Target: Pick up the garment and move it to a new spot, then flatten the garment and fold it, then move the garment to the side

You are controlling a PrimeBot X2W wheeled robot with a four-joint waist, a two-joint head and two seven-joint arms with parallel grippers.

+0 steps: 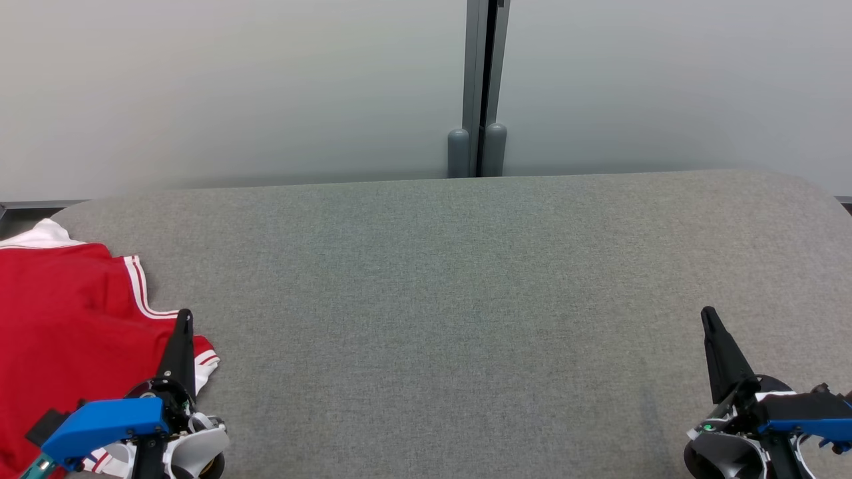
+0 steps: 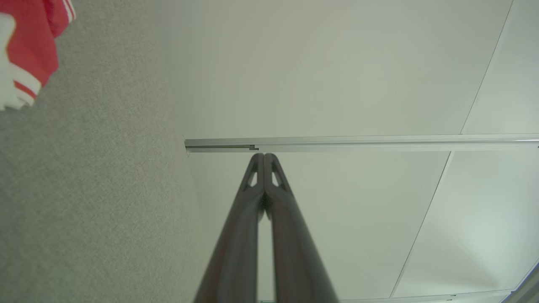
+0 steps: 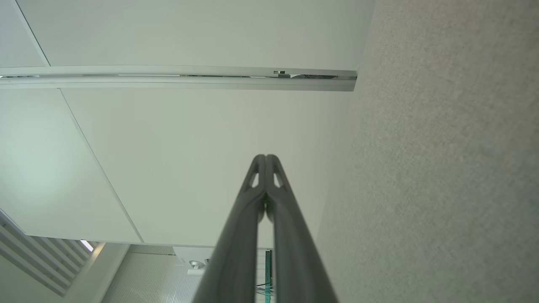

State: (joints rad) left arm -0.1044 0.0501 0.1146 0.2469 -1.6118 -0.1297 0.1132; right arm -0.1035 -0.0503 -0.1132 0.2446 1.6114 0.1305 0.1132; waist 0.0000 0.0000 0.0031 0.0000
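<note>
I read this as the opening step: the garment (image 1: 66, 319), red with white striped trim, lies loosely at the far left of the bench (image 1: 466, 299), and part of it runs out past the edge of the head view. It looks heaped, not squared off, so I judge that the pick-up is not yet done.

The left claw (image 1: 184, 314) is closed on nothing, its fingers pressed together. In the head view it sits over the garment's near right hem, but I cannot tell whether it touches the cloth. The right claw (image 1: 708, 313) is likewise closed and empty, well apart from the garment at the other side.

My next move calls for parting the left claw's fingers, dipping to the hem and pinching a fold. Then I carry it toward the broad bare middle of the bench.

Nothing stands in the way. Behind the bench are only pale wall panels (image 1: 233, 86) and a grey post (image 1: 482, 86).
</note>
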